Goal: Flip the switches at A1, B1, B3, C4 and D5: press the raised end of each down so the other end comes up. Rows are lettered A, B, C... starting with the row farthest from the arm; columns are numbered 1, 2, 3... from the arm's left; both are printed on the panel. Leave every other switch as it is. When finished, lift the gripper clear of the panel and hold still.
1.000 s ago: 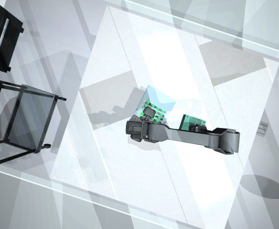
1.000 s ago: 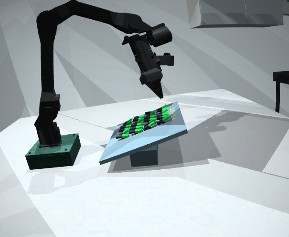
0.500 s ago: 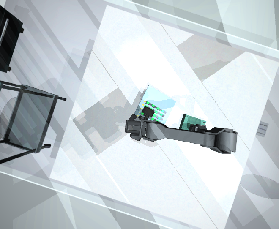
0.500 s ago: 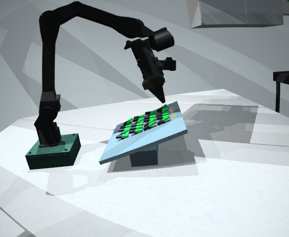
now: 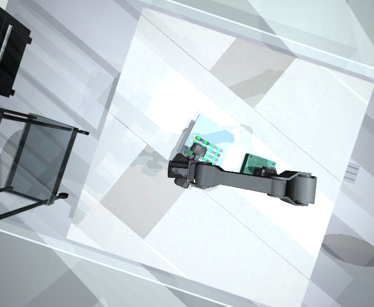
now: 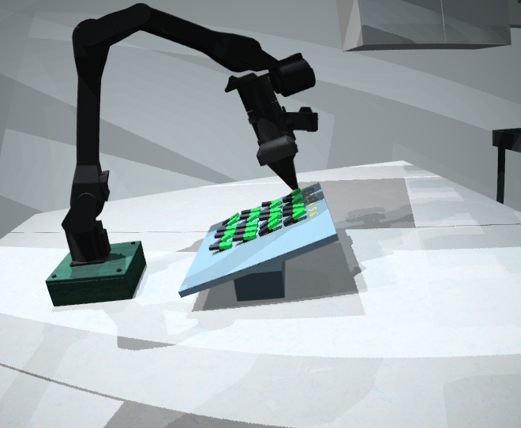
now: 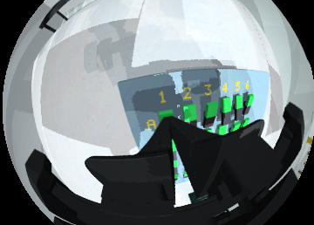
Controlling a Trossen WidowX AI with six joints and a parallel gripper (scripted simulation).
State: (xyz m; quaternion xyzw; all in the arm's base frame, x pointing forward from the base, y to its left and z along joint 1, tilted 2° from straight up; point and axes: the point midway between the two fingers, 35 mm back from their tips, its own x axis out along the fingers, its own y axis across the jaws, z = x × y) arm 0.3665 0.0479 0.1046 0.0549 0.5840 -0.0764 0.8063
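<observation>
The light-blue switch panel [image 5: 204, 123] [image 6: 205, 269] [image 7: 262, 83] is tilted, its lettered far edge raised. Its green-and-black rocker switches stand in rows and columns. My gripper [image 6: 294, 188] [image 7: 167, 120] is shut with nothing between its fingers. Its tips are at the far green end of switch A1 [image 7: 165, 114], at the panel's far left corner; whether they touch or press it I cannot tell. Switch A2 [image 7: 189, 112] and switch A3 [image 7: 212, 108] show to the right of the tips. The fingers hide the near part of A1 and much of rows B to D in the wrist view.
The arm's green base block [image 5: 258, 161] [image 6: 95, 274] stands on the near side of the panel. A dark block [image 6: 260, 283] supports the panel underneath. A glass-sided cart [image 5: 45, 155] and a black cabinet [image 5: 1, 46] stand off the table at the left of the top view.
</observation>
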